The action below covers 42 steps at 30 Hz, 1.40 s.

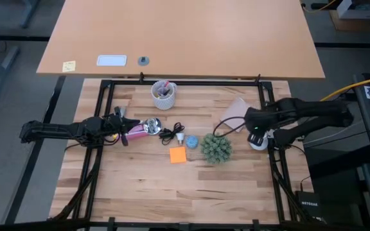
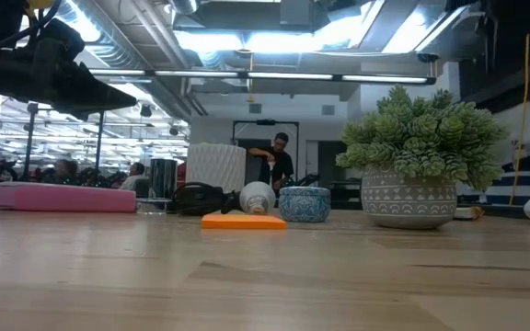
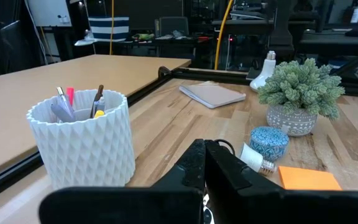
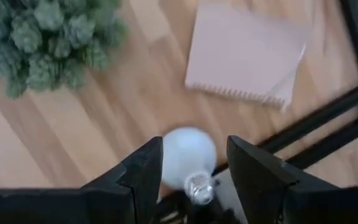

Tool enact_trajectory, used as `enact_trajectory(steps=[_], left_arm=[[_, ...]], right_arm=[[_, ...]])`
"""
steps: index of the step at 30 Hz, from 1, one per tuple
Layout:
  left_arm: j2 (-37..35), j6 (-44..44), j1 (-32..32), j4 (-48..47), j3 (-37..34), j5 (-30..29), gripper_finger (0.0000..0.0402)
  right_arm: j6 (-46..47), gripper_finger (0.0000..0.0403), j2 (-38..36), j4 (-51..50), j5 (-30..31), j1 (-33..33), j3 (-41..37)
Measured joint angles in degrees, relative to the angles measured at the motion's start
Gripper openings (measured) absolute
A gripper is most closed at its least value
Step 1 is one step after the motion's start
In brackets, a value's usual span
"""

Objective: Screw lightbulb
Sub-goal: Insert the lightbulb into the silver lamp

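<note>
The right gripper [image 4: 194, 148] hovered with its fingers partly open above the lightbulb [image 4: 189, 157], not yet gripping it, at the right edge of the desk [image 1: 140, 192]. Nothing was screwed in. The silver socket [image 1: 151, 126] waited well apart across the desk, beside the left gripper [image 1: 122, 123], whose fingers were closed with nothing visible between them.

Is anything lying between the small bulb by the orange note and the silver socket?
Yes: the coiled black cord lies on the table between the lightbulb and the socket.
</note>
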Motion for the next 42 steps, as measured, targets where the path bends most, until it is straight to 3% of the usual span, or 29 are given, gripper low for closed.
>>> enact_trajectory(steps=[6,20,31,42], left_arm=[[0.0,0.0,0.0,0.0,0.0,0.0,0.0000],[0.0,0.0,0.0,0.0,0.0,0.0,0.0000],[0.0,0.0,0.0,0.0,0.0,0.0,0.0000],[0.0,0.0,0.0,0.0,0.0,0.0,0.0000]], right_arm=[[0.1,0.0183,4.6,0.0,-3.8,0.0,-2.1],[6.3,0.0183,3.5,-0.4,-5.7,0.0,-10.3],[9.3,0.0183,3.4,-0.4,-4.8,0.0,-20.9],[10.5,0.0183,3.4,-0.4,-3.6,0.0,-23.0]])
